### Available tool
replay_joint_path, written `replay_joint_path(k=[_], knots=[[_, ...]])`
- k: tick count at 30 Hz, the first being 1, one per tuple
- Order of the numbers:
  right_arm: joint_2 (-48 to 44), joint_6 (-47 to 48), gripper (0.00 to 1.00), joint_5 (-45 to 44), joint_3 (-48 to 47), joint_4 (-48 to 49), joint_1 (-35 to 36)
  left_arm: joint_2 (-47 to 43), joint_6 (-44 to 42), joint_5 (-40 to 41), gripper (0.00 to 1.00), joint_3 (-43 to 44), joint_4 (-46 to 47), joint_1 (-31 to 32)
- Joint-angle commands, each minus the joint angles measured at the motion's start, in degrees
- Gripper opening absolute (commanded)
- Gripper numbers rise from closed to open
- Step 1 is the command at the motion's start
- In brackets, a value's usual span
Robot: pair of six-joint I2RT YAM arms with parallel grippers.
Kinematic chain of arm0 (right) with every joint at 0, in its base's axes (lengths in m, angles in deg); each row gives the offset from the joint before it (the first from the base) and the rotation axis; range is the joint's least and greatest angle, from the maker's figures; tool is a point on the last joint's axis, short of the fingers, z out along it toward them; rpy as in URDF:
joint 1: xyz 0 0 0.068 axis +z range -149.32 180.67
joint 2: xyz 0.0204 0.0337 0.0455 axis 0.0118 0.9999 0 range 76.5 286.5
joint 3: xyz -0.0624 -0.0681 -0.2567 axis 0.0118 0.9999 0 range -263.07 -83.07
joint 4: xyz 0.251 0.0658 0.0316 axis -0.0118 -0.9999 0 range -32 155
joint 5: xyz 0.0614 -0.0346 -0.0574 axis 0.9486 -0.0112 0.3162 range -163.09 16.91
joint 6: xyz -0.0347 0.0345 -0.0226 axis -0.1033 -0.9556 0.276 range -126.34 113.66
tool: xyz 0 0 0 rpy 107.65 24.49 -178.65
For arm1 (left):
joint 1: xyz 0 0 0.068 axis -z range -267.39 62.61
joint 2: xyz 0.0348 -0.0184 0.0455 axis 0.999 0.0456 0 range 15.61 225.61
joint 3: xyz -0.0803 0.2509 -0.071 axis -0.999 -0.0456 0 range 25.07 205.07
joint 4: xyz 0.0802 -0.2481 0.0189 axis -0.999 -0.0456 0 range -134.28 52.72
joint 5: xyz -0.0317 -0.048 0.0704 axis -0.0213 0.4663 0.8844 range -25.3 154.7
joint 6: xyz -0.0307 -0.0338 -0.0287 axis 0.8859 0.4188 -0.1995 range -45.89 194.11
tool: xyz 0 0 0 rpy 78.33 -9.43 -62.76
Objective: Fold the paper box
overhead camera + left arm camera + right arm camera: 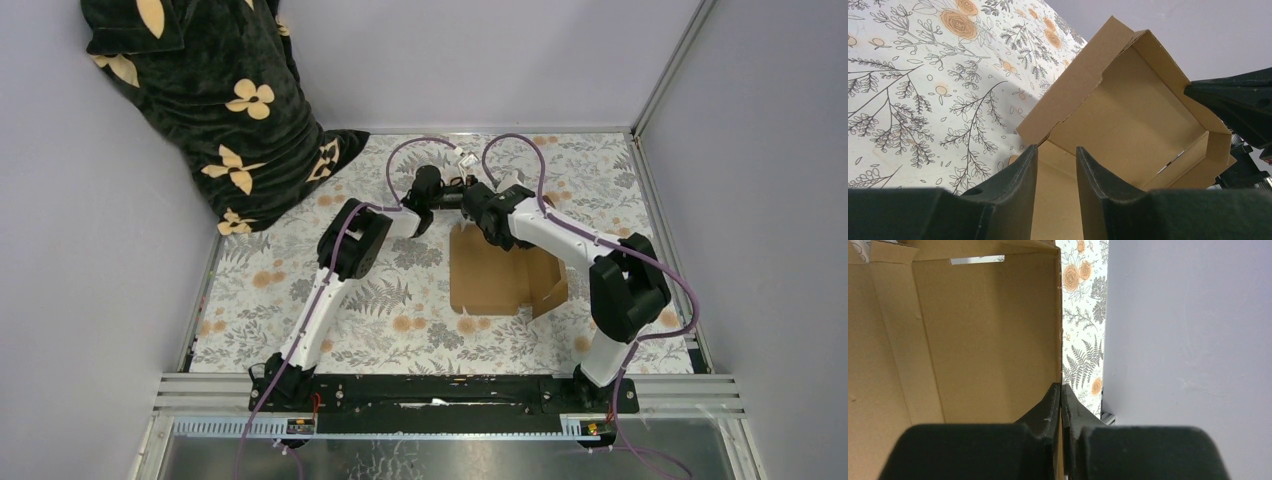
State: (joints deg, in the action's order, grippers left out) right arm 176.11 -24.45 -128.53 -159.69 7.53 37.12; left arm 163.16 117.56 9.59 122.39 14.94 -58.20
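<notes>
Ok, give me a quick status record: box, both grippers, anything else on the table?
paper box: partly folded, side walls raised, on floral table cover
right gripper: shut on one upright box wall
left gripper: open, fingers apart, close against the box
other: dark flowered cloth, far left corner

table (300, 290): floral cover | paper box (490, 275) centre-right | dark fabric (230, 120) far-left corner

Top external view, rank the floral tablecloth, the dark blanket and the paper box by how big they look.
1. floral tablecloth
2. dark blanket
3. paper box, clearly the smallest
</notes>
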Motion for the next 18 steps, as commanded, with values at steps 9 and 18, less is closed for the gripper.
replay_joint_path(k=[9, 18], knots=[[6.5, -3.8, 0.00, -14.1, -4.8, -8.1, 7.2, 2.0, 4.9, -1.8, 0.42, 6.2, 6.9, -1.1], [10.7, -8.8, 0.00, -19.5, -6.1, -14.2, 11.6, 3.9, 7.7, -2.6, 0.43, 5.7, 10.8, -1.0]])
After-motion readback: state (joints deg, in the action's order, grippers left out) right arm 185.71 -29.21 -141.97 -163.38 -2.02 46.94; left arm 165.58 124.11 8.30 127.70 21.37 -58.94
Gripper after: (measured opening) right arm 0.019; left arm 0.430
